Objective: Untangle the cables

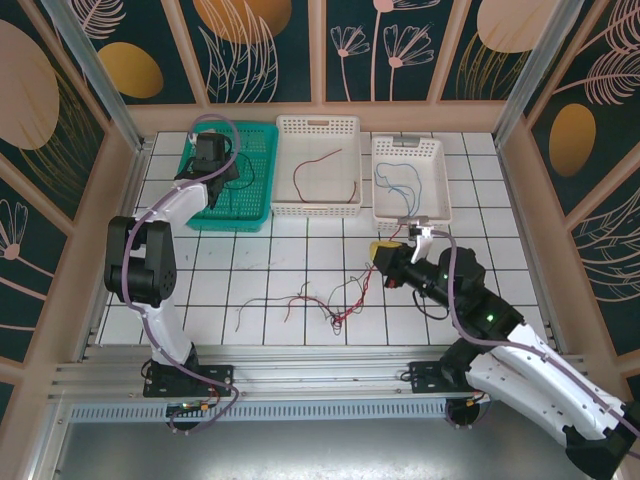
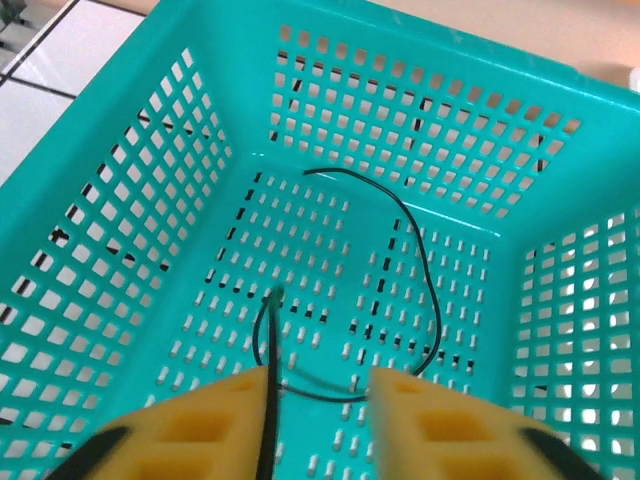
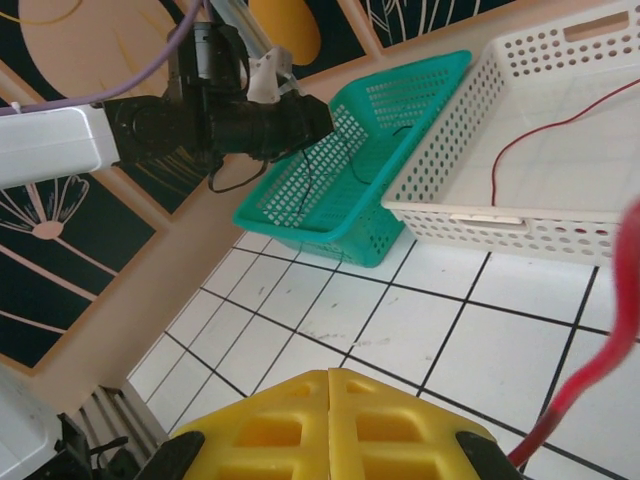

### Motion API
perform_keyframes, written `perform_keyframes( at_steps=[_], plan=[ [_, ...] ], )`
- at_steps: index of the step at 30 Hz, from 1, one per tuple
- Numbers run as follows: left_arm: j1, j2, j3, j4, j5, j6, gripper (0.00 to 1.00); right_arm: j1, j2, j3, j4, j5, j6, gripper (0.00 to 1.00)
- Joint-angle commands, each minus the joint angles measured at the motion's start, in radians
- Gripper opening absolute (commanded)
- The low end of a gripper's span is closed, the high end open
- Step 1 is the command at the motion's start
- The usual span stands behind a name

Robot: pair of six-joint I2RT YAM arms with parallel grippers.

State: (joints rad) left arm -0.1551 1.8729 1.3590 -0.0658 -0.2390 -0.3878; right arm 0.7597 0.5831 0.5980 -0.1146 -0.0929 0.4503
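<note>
My left gripper (image 2: 320,400) hangs open over the teal basket (image 2: 130,200). A black cable (image 2: 425,270) loops across the basket floor, and one end rises along the inner face of the left finger. My right gripper (image 1: 383,252) sits high over the tiles, right of centre, with its yellow fingers (image 3: 290,420) pressed shut. A red cable (image 3: 615,300) runs close beside them and drops to the tangle of red and dark cables (image 1: 335,312) on the tiles. The right wrist view shows the left gripper (image 3: 318,118) above the teal basket (image 3: 400,110), a black strand dangling from it.
The middle white basket (image 1: 318,208) holds one red cable (image 1: 310,165). The right white basket (image 1: 412,218) holds pale blue cables (image 1: 400,180). A thin dark cable (image 1: 250,303) lies on the tiles left of the tangle. Wooden walls enclose the table.
</note>
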Motion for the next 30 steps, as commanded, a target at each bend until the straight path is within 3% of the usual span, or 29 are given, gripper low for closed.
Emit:
perform_keyframes(
  at_steps=[1, 3, 9, 18, 22, 26, 30],
  plan=[
    [0.009, -0.004, -0.008, 0.011, 0.018, 0.001, 0.43, 0.007, 0.030, 0.069, 0.032, 0.045, -0.022, 0.00],
    [0.010, -0.010, -0.008, 0.006, 0.023, 0.003, 0.52, 0.007, 0.058, 0.094, 0.038, 0.044, -0.031, 0.00],
    [0.009, -0.058, 0.013, -0.028, 0.026, 0.016, 0.65, 0.007, 0.141, 0.180, 0.044, 0.050, -0.059, 0.00],
    [0.010, -0.144, 0.059, -0.126, -0.019, -0.014, 0.74, 0.007, 0.191, 0.216, 0.063, 0.041, -0.073, 0.00],
    [0.009, -0.229, 0.044, -0.152, 0.101, -0.088, 0.75, 0.006, 0.205, 0.245, 0.059, 0.041, -0.092, 0.00],
    [0.002, -0.313, -0.030, -0.142, 0.348, -0.142, 0.76, 0.004, 0.221, 0.280, 0.055, 0.029, -0.116, 0.00],
    [-0.066, -0.438, -0.186, -0.067, 0.547, -0.174, 0.76, -0.007, 0.241, 0.310, 0.060, 0.004, -0.132, 0.00]
  ],
)
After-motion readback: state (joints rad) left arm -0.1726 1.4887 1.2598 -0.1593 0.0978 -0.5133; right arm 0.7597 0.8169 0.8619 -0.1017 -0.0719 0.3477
